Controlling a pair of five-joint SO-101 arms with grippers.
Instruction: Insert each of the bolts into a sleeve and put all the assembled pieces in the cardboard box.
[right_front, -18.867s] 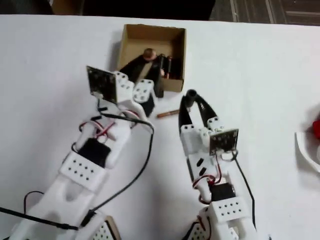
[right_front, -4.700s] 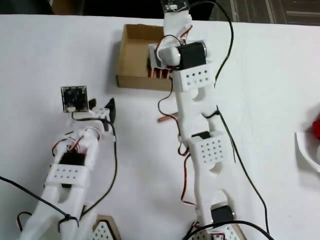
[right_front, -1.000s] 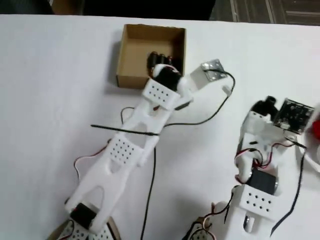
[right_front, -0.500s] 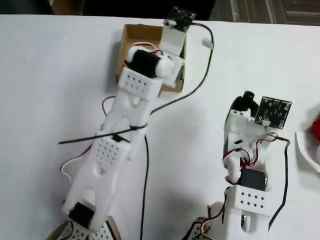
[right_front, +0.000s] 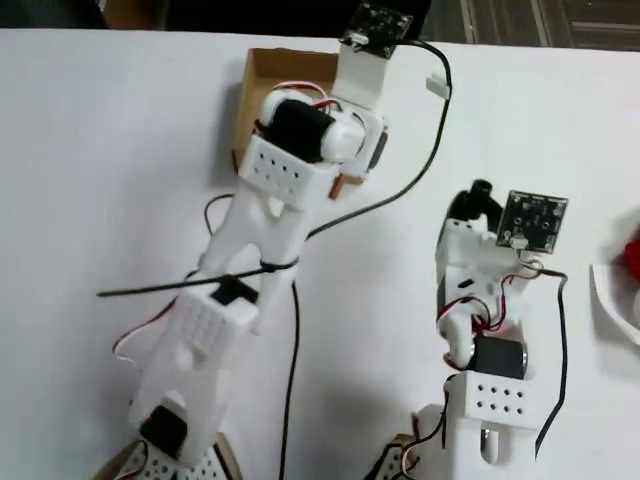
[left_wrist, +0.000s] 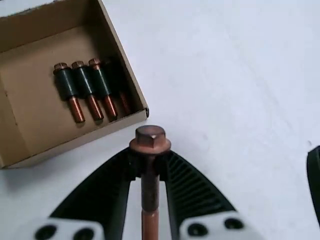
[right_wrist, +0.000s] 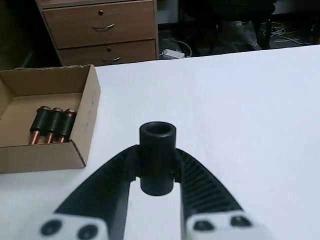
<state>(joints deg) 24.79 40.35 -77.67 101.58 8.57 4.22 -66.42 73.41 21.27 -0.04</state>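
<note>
Three assembled pieces, each showing a copper head and shank with a dark band round the middle, lie side by side on the floor of the cardboard box, close to one side wall. A darker fourth shape sits between them and that wall, and we cannot tell what it is.

Our left gripper is clamped on a bare copper bolt. It grips the shank just under the hex head, which points out past the fingertips. It hangs over the white table just outside the box's corner.

Our right gripper is closed round a black sleeve whose open bore shows at the far end. It is over the table, apart from the box.

In the high view the left arm lies stretched out to the box, and the right arm sits folded nearer its base.
</note>
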